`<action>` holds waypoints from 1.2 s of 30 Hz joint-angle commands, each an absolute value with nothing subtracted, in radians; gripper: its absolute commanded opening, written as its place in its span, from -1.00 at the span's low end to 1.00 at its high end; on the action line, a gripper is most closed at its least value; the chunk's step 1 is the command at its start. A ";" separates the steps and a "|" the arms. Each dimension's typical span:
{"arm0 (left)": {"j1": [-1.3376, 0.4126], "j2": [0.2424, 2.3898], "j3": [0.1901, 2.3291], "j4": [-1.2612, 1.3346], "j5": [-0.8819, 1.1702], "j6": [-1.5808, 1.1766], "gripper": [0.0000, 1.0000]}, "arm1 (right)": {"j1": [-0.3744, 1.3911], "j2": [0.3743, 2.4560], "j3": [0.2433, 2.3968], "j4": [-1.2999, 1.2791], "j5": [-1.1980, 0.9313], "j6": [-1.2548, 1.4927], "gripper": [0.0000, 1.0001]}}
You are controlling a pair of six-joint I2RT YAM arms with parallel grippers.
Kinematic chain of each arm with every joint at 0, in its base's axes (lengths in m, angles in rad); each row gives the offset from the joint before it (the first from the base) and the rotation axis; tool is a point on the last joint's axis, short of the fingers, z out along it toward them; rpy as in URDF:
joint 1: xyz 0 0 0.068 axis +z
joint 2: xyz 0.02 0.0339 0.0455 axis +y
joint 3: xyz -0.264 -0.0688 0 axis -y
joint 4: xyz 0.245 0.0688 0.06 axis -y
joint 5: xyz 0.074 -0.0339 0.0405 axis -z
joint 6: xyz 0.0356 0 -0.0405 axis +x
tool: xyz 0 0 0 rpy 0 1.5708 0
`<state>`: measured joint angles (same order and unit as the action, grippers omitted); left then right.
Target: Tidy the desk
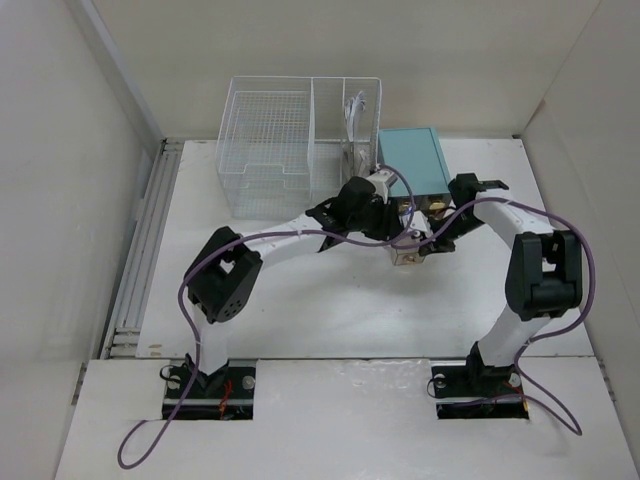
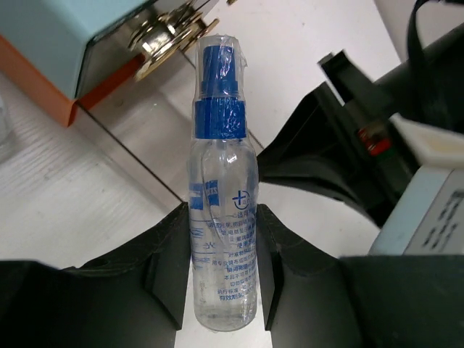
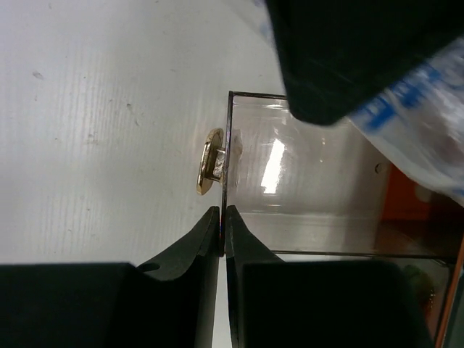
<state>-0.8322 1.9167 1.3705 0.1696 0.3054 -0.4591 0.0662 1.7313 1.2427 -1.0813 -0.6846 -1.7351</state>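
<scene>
My L pincer (image 2: 221, 255) clamps spray bottle (image 2: 221, 210); R pincer (image 3: 222, 217) pinches front of clear drawer (image 3: 312, 192) by its knob (image 3: 210, 168), prob. steadying it. Hold R firm, lower bottle inside drawer walls.

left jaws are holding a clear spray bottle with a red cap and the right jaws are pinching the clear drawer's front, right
Not quite: the cap on the clear spray bottle is blue, not red, as the left wrist view shows. The rest stands: the left jaws hold that bottle and the right jaws pinch the front of the clear drawer.
</scene>
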 commanded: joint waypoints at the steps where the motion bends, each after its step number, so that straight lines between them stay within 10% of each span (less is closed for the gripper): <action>1: -0.842 1.917 1.455 0.219 0.334 -0.503 -1.00 | 0.058 1.683 1.227 -1.138 -0.692 -1.785 -0.76; 24: -0.879 2.060 1.594 0.192 0.256 -0.586 -0.99 | 0.031 1.664 1.189 -1.227 -0.710 -1.865 -0.76; 31: -0.879 2.069 1.605 0.183 0.256 -0.577 -0.13 | 0.021 1.675 1.198 -1.239 -0.721 -1.865 -0.76; 36: -0.879 2.059 1.586 0.173 0.256 -0.568 -0.03 | 0.021 1.684 1.216 -1.249 -0.730 -1.865 -0.76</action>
<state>-0.8753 2.0804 1.5616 0.1566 0.2581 -0.5774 0.0322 1.7012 1.1942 -1.1717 -0.7059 -1.8412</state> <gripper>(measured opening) 0.482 0.122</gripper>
